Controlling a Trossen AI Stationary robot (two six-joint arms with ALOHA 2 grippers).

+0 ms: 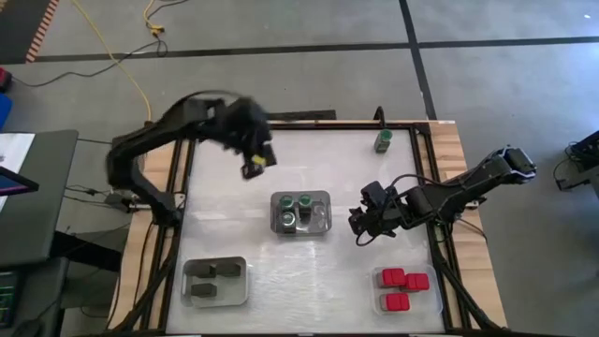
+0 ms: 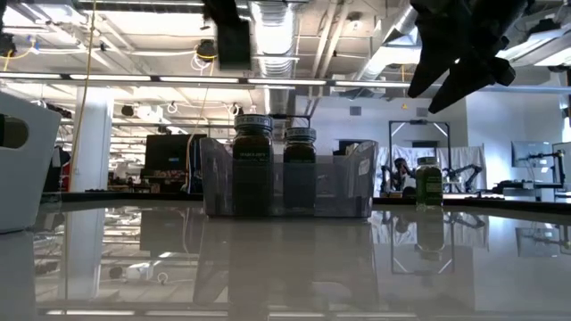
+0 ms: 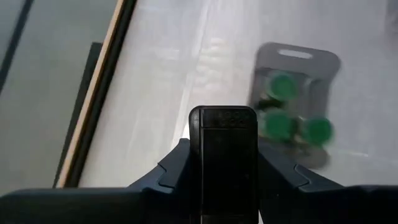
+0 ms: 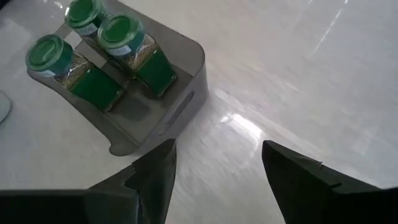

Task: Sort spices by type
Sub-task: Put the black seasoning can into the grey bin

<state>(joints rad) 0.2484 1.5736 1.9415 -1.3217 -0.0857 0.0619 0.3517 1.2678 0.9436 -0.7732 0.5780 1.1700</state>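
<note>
— Where's the left claw (image 3: 225, 186)?

— Up over the far left of the surface (image 1: 309, 281), clamped on a dark box (image 3: 224, 155).

— And the right claw (image 4: 214, 180)?

— Fingers apart, holding nothing, just beside the middle tray (image 1: 323, 198) with three green-lidded jars (image 4: 102, 37).

— The rest?

— One green jar (image 1: 384, 140) stands alone at the far edge, red boxes (image 1: 402, 285) in the near right tray, probably three dark ones (image 1: 213, 279) near left.

bright overhead light | table (image 2: 285, 259) glare | left arm (image 1: 201, 122) motion-blurred
</note>
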